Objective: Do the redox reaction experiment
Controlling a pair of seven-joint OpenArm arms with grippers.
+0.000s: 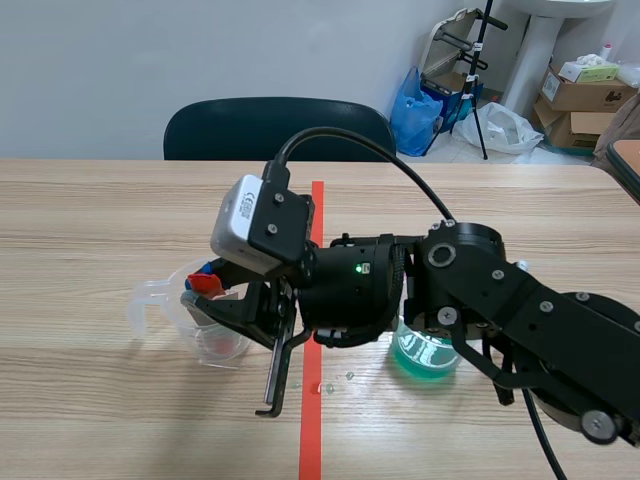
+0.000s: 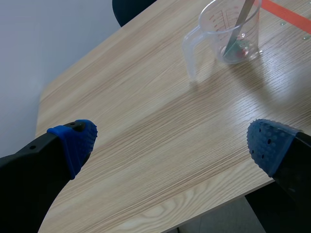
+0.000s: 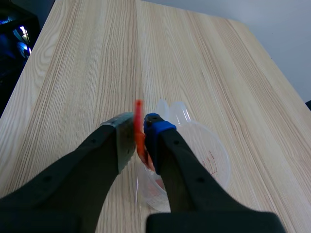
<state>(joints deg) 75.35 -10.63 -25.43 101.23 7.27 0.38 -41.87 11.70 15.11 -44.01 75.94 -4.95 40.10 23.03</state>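
The right gripper [image 3: 138, 122] has its jaws clamped on a thin orange-red piece [image 3: 138, 109]. The piece stands upright between them and reaches down into the clear plastic measuring cup [image 3: 214, 160] directly under the jaws. A grey stem [image 2: 241, 20] slants into that cup. The left gripper [image 2: 172, 141] has its jaws wide apart on nothing, over the pale wooden surface [image 2: 160, 126], with the cup well ahead. A glass beaker of green liquid [image 1: 428, 352] sits well to the right of the right jaws, under that arm.

worktop [image 2: 136, 97] free from its near edge to the measuring cup [image 2: 214, 24]; the right end effector [image 3: 138, 127] and its red-handled tool [image 1: 205, 283] fill the cup's mouth, its arm overhanging the green beaker [image 1: 428, 358].
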